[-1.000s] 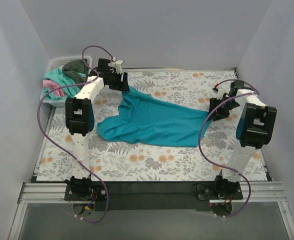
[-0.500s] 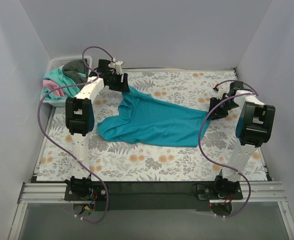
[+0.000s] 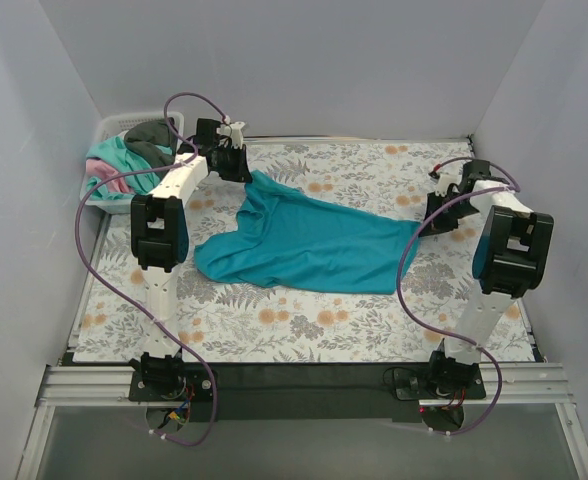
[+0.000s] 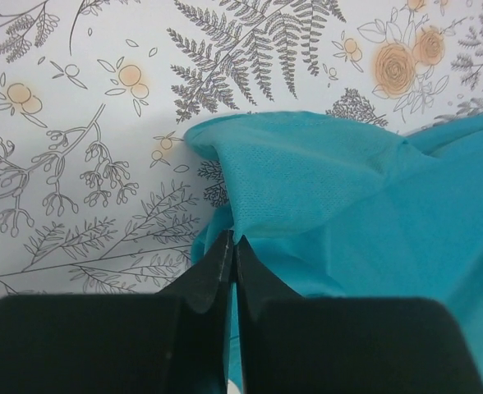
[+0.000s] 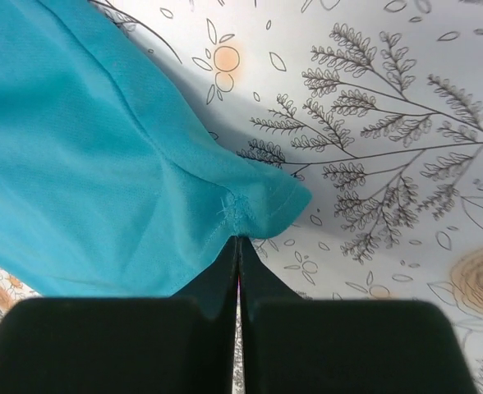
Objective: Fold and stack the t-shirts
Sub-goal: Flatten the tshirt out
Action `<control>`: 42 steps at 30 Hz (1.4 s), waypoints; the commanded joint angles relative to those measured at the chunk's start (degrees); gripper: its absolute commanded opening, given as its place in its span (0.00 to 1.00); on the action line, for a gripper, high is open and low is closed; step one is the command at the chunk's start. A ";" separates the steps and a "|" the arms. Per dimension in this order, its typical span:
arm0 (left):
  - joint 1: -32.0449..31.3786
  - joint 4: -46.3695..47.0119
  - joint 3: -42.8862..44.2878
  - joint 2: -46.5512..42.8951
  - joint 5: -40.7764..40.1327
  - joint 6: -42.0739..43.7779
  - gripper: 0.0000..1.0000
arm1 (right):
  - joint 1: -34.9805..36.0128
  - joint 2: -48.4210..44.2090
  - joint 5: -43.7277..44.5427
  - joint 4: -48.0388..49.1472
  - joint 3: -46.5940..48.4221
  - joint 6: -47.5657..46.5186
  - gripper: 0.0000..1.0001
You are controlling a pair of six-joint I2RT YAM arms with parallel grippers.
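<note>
A teal-blue t-shirt (image 3: 314, 245) lies spread and rumpled across the middle of the floral table cover. My left gripper (image 3: 242, 172) is at its far left corner, shut on a fold of the teal cloth (image 4: 307, 172); its tips (image 4: 233, 238) pinch the edge. At the shirt's right end my right gripper (image 3: 426, 226) is shut on the stitched hem corner (image 5: 250, 209), with its tips (image 5: 238, 240) tight together. Other t-shirts, mint-green (image 3: 114, 158), dark grey (image 3: 152, 138) and pink (image 3: 98, 184), are heaped in a basket at the back left.
The white basket (image 3: 112, 124) stands at the table's back left corner, beside the left arm. Grey walls close in the left, back and right. The floral cover (image 3: 304, 320) shows in front of the shirt and behind it (image 3: 374, 165).
Both grippers have gone from open to shut, each pinching an end of the teal-blue t-shirt. The shirt's far left corner is drawn slightly toward the left gripper.
</note>
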 commanded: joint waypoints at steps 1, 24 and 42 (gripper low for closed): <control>0.89 0.23 1.32 -2.42 1.15 -0.19 0.00 | -1.14 -5.74 -0.76 0.53 0.54 -0.40 0.01; 1.59 0.76 -0.87 -1.19 8.00 -2.30 0.50 | -2.64 -5.74 -3.31 -0.61 5.55 -1.37 0.01; 8.44 1.55 14.85 -11.73 4.66 -5.47 0.00 | -3.26 -9.69 -0.85 -7.02 25.93 -5.84 0.01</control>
